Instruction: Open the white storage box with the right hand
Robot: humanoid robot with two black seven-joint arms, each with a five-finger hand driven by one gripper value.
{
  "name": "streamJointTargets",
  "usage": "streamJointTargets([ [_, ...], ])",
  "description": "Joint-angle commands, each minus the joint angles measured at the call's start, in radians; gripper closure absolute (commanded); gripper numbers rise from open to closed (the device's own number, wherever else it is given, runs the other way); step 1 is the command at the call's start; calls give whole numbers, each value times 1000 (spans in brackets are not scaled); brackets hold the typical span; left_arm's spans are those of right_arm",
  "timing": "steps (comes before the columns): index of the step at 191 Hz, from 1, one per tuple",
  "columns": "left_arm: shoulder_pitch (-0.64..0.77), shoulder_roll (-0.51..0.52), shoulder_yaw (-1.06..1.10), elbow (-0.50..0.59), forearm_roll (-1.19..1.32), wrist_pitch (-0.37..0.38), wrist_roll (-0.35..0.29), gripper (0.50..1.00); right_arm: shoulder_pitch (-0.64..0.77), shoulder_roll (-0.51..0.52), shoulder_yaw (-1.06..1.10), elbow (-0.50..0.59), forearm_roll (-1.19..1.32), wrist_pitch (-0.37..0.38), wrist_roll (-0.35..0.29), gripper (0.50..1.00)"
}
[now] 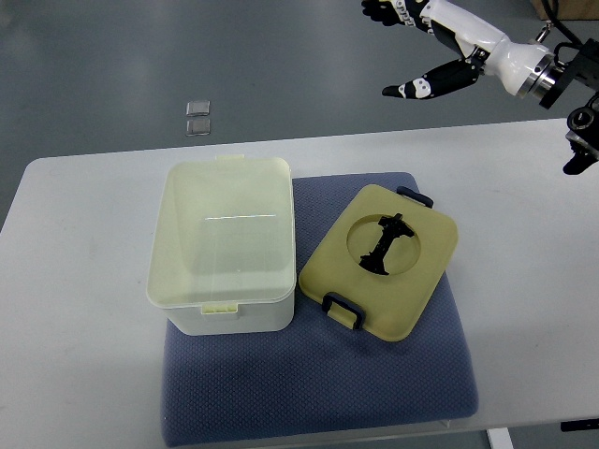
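Standing open and empty on the mat (318, 393), box (225, 245) with lid (382, 260) lying beside, right hand (432, 51) hovering above, fingers spread.

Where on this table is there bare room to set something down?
The table is bare left of the white storage box, and bare again right of the blue mat. A mat strip lies free in front of the box and lid. The middle is crowded: box and lid lie close together. The right hand hovers beyond the far right edge.
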State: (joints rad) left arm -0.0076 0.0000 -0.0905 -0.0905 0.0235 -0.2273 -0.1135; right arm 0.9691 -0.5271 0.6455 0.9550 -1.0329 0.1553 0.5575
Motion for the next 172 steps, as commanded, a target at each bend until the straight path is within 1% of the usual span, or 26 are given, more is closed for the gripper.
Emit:
streamJointTargets([
  [1,0,0,0,0,1,0,0,500,-27,48,22,-44,218,-108,-113,619],
  [15,0,0,0,0,0,0,0,500,-44,73,22,-50,376,-194,-189,617],
  [28,0,0,0,0,0,-1,0,500,-56,87,22,-50,499,-249,-232,615],
  [45,0,0,0,0,0,0,0,500,-70,99,20,-53,655,-313,-257,615],
  [58,0,0,0,0,0,0,0,500,-87,111,20,-53,709,-341,-258,611],
  [76,0,0,0,0,0,0,0,500,-101,116,20,-53,728,-344,-258,603],
  [87,0,0,0,0,0,-1,0,500,-110,116,22,-55,729,-338,-260,572],
  [136,0,0,0,0,0,0,0,500,-147,122,22,-51,731,-333,-265,570],
  [172,0,0,0,0,0,0,0,500,-161,133,23,-51,764,-333,-332,570],
])
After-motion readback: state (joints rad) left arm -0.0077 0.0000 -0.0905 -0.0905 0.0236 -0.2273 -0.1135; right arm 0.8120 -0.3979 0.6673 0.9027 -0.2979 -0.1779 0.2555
